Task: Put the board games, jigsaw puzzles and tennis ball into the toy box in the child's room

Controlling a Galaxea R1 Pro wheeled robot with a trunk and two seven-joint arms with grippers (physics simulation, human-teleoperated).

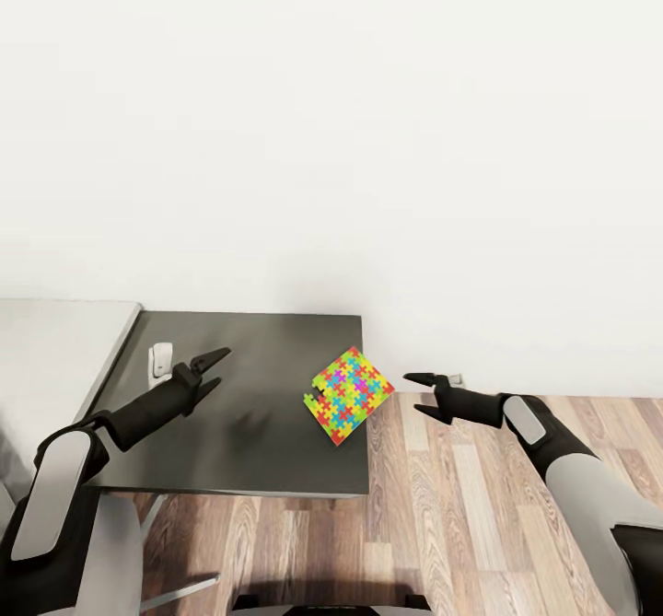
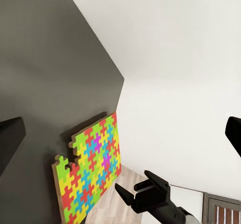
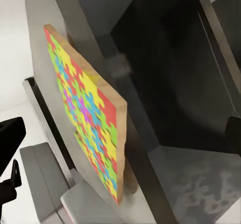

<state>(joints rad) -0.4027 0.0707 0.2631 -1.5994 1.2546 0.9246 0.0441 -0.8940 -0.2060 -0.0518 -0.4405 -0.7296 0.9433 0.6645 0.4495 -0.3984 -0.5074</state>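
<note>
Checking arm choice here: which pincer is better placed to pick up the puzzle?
Right, probably. The right pincer hangs open just off the table edge where the puzzle overhangs, pointing at it. The left pincer, also open, sits farther across the dark top.

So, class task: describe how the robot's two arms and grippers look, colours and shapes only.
Both arms have light grey, rounded upper shells and matte black forearms and wrists. The left gripper and right gripper are black, each with two slim, pointed fingers. No cables or markings are visible.

Home room: wood-plank floor (image 1: 442,524), white wall (image 1: 368,137), desk (image 1: 239,450).
</note>
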